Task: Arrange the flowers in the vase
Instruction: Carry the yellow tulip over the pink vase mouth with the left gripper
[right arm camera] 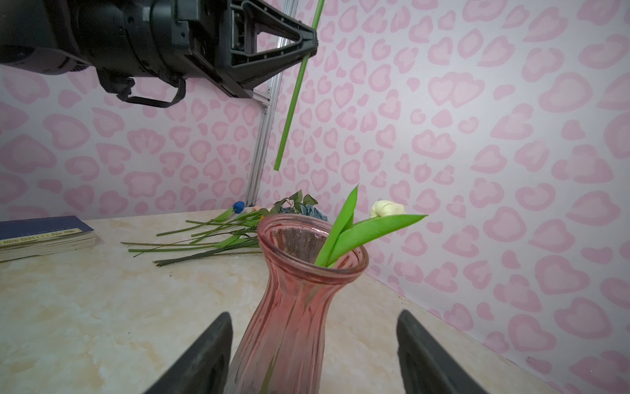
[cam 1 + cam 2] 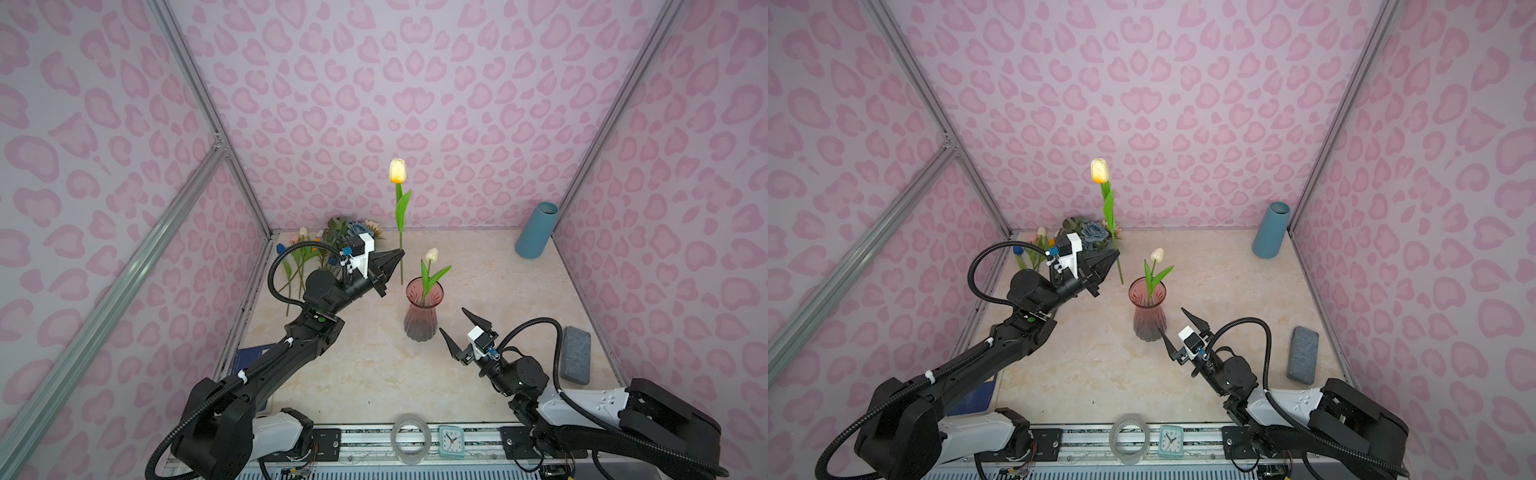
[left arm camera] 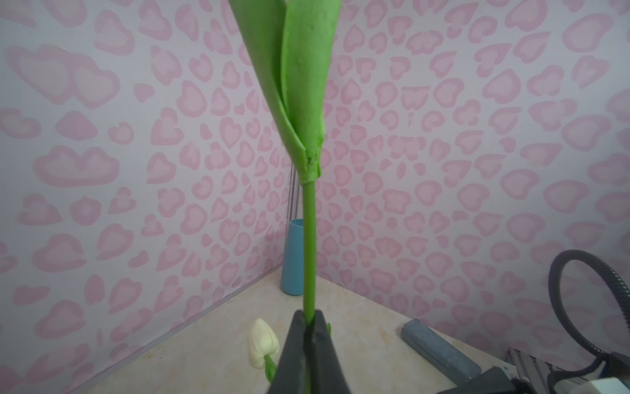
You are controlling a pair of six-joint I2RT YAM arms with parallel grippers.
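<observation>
1. Left wrist view gives the grip up close: the left gripper (image 3: 308,327) is pinched tight on the green stem of the held tulip (image 3: 309,238), whose leaf runs off the frame's edge.
2. Both top views add the part cropped there. The cream-yellow bloom stands upright, high over the table (image 2: 374,374), and the stem drops just left of the pink glass vase (image 2: 422,316).
3. The right wrist view shows the stem's cut end hanging free in the air, higher than the vase's mouth and off to one side.
4. A white tulip (image 2: 432,254) already stands in the vase, its two leaves leaning over the rim.
5. The right gripper (image 2: 452,319) has its jaws spread wide and carries nothing. It sits low beside the vase, and its own camera shows the vase's lower body between the two fingers.
6. The flower pile (image 2: 316,249) lies flat in the back left corner. The right wrist view shows its bare stems fanned to the left, and the top views show the dusty-blue blooms. The stems look like about half a dozen, but they are too tangled to count surely.
7. Counted: two tulips are off the pile, one held and one in the vase. There are two grippers and two vases, the second a blue vase (image 2: 536,230) in the back right corner. There is one grey case (image 2: 575,355), one book (image 1: 41,235), one tape roll (image 2: 410,436) and one clock (image 2: 451,441).
</observation>
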